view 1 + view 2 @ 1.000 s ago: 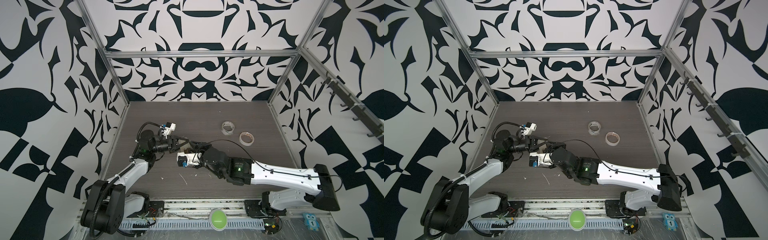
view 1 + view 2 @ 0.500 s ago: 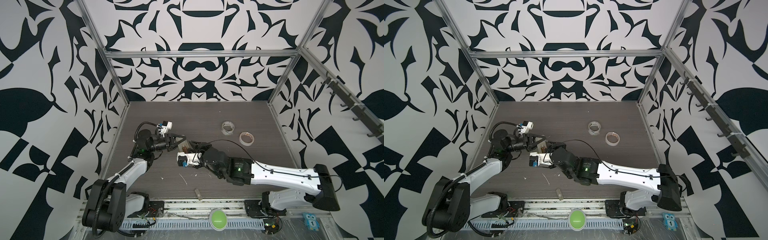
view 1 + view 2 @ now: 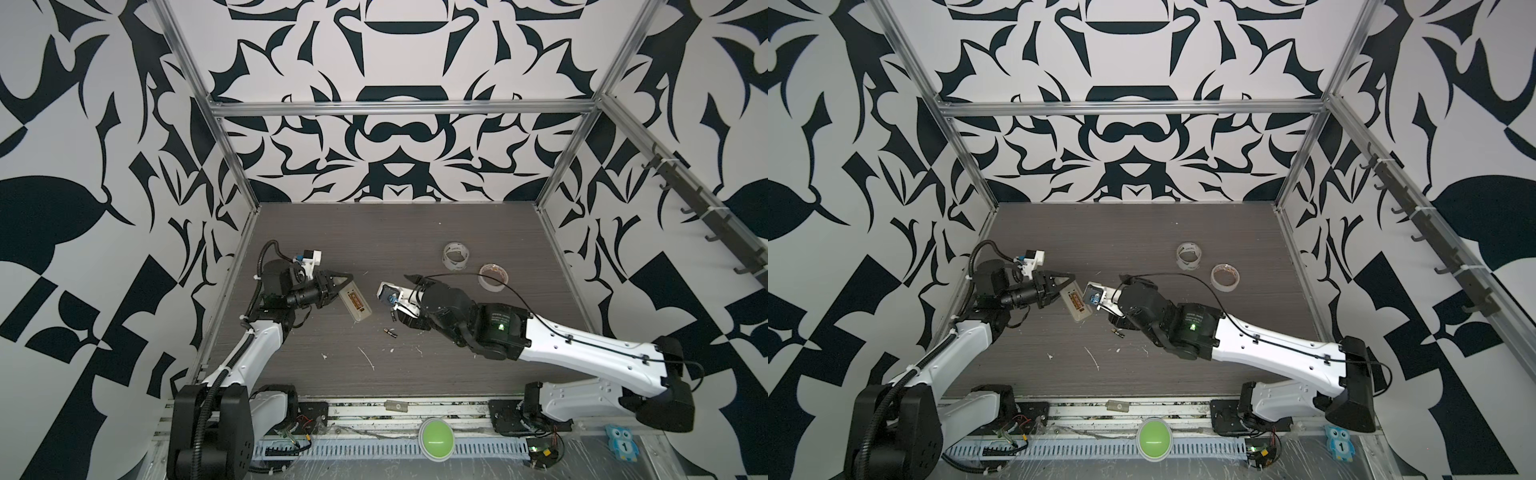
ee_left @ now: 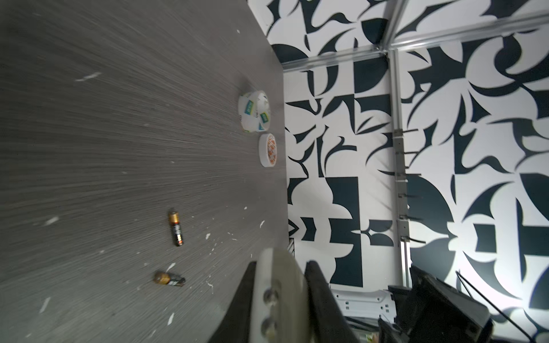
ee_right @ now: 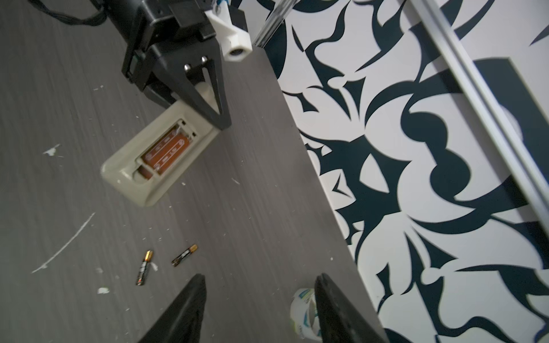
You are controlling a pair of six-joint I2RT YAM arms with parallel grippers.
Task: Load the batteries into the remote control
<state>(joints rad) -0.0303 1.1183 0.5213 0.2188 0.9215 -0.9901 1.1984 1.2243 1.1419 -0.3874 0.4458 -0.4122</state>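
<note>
The remote control [image 3: 354, 304] [image 3: 1075, 305] is held back-up above the table's left side. My left gripper [image 3: 340, 283] [image 4: 280, 264] is shut on one end of it [image 4: 273, 297]. In the right wrist view its battery compartment [image 5: 166, 151] stands uncovered, orange-brown inside. Two batteries [image 5: 144, 267] [image 5: 184, 255] lie loose on the table near the middle [image 4: 176, 228] [image 4: 169, 278]; in both top views I make out one [image 3: 390, 331] [image 3: 1118, 331]. My right gripper [image 3: 402, 301] [image 5: 260, 277] hangs open just right of the remote, above the batteries, holding nothing.
Two tape rolls [image 3: 456, 258] [image 3: 493, 277] lie at the back right of the table. A small grey flat piece [image 3: 395, 405] rests on the front rail, with a green button [image 3: 435, 433] below it. White flecks dot the table [image 3: 291, 232] near the front.
My right gripper has opened wider and drawn back to the right, away from the remote. The small grey piece appeared near the table's front and slid onto the rail. The left arm shifted slightly.
</note>
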